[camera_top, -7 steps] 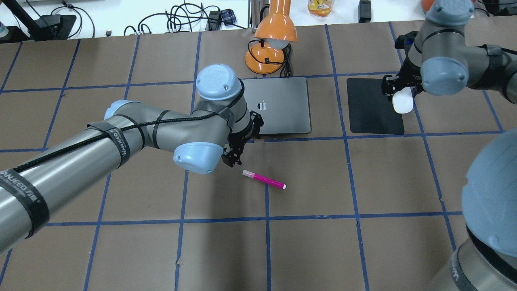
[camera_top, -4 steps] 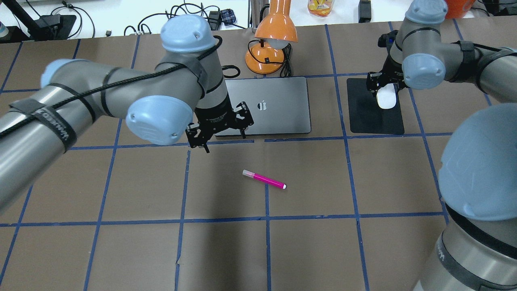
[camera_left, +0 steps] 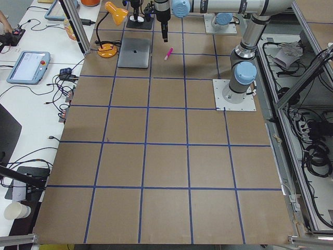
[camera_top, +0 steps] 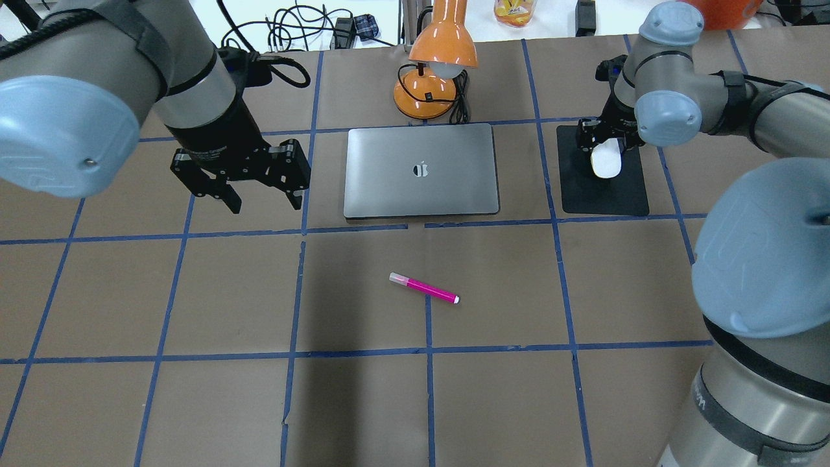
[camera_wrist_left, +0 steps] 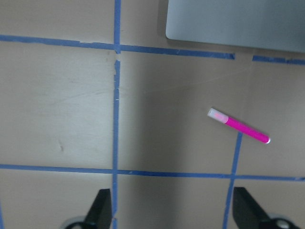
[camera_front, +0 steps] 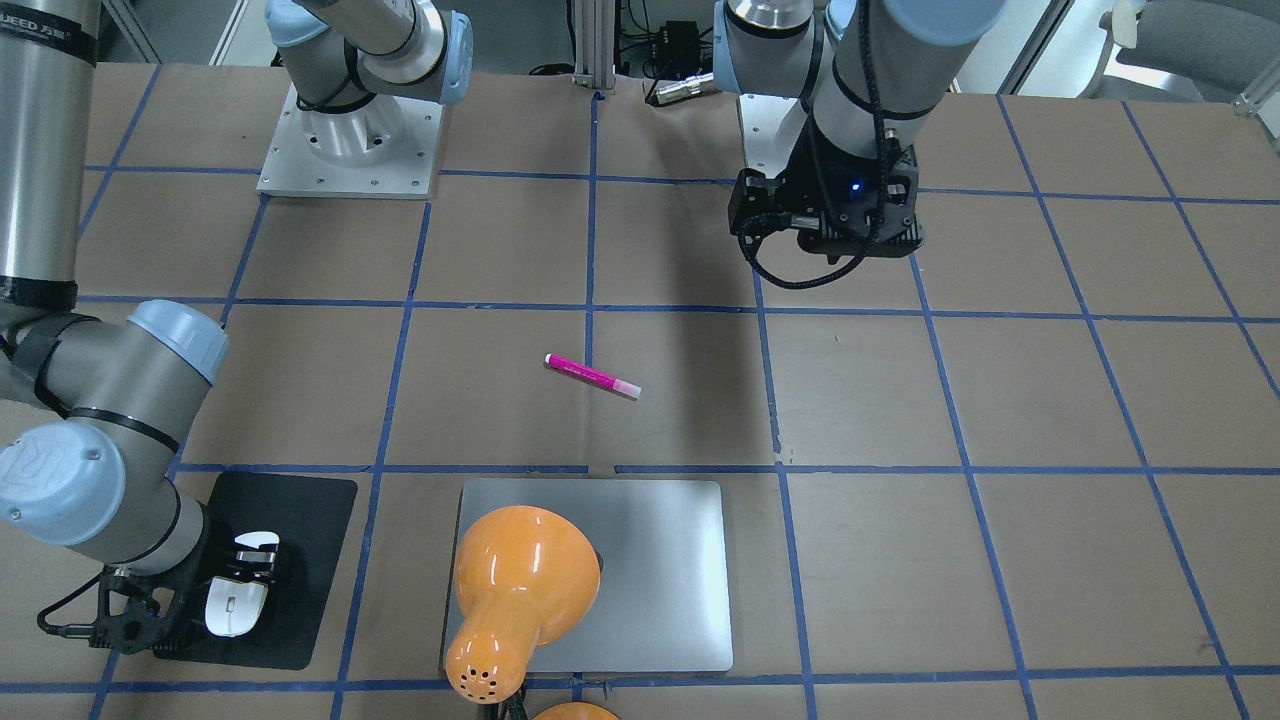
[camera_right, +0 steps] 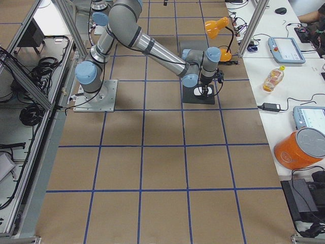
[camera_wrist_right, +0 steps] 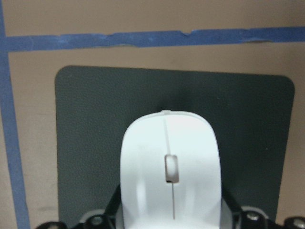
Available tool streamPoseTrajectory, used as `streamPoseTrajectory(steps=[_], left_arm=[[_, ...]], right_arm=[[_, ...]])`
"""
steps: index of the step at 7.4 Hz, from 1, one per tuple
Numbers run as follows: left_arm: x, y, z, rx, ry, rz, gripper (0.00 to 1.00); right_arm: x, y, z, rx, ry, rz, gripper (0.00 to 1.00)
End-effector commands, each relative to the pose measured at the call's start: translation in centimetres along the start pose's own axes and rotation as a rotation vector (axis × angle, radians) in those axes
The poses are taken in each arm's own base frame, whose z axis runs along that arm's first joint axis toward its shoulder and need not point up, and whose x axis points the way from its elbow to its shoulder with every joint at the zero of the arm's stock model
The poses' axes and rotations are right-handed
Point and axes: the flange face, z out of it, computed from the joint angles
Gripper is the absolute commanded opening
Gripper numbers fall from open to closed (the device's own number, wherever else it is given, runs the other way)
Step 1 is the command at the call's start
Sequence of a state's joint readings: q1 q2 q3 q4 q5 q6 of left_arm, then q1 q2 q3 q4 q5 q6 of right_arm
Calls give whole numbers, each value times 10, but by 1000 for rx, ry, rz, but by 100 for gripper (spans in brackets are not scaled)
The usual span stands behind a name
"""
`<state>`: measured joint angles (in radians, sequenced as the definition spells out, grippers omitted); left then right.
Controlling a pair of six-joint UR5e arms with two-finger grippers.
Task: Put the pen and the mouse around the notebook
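The pink pen (camera_top: 425,288) lies loose on the brown table in front of the closed silver notebook (camera_top: 421,170), and also shows in the left wrist view (camera_wrist_left: 238,126). My left gripper (camera_top: 264,202) hangs open and empty, high above the table, left of the notebook. The white mouse (camera_top: 607,163) sits between the fingers of my right gripper (camera_top: 604,152), which is shut on it over the black mat (camera_top: 603,198), right of the notebook. In the right wrist view the mouse (camera_wrist_right: 169,167) fills the lower middle. Whether it touches the mat I cannot tell.
An orange desk lamp (camera_top: 434,58) stands just behind the notebook, its shade leaning over the notebook's far edge. Blue tape lines grid the table. Cables and boxes lie beyond the far edge.
My left arm has swung left and risen away from the pen, uncovering the notebook. The right gripper has carried the mouse leftward over the mat. The pen has not moved.
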<state>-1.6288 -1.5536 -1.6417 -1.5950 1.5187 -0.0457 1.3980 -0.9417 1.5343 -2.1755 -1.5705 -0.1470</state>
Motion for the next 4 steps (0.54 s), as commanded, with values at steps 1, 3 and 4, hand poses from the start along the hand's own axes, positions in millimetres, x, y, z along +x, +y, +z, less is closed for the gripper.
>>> streamPoseTrajectory(steps=[1, 3, 4], left_arm=[[-10, -6, -22, 136, 5, 12, 100], [-13, -14, -28, 200, 9, -51, 100], [-13, -15, -26, 197, 7, -52, 100]], right_arm=[[-1, -1, -1, 6, 4, -1, 100], [2, -2, -17, 16, 18, 0, 100], [2, 4, -48, 21, 60, -4, 100]])
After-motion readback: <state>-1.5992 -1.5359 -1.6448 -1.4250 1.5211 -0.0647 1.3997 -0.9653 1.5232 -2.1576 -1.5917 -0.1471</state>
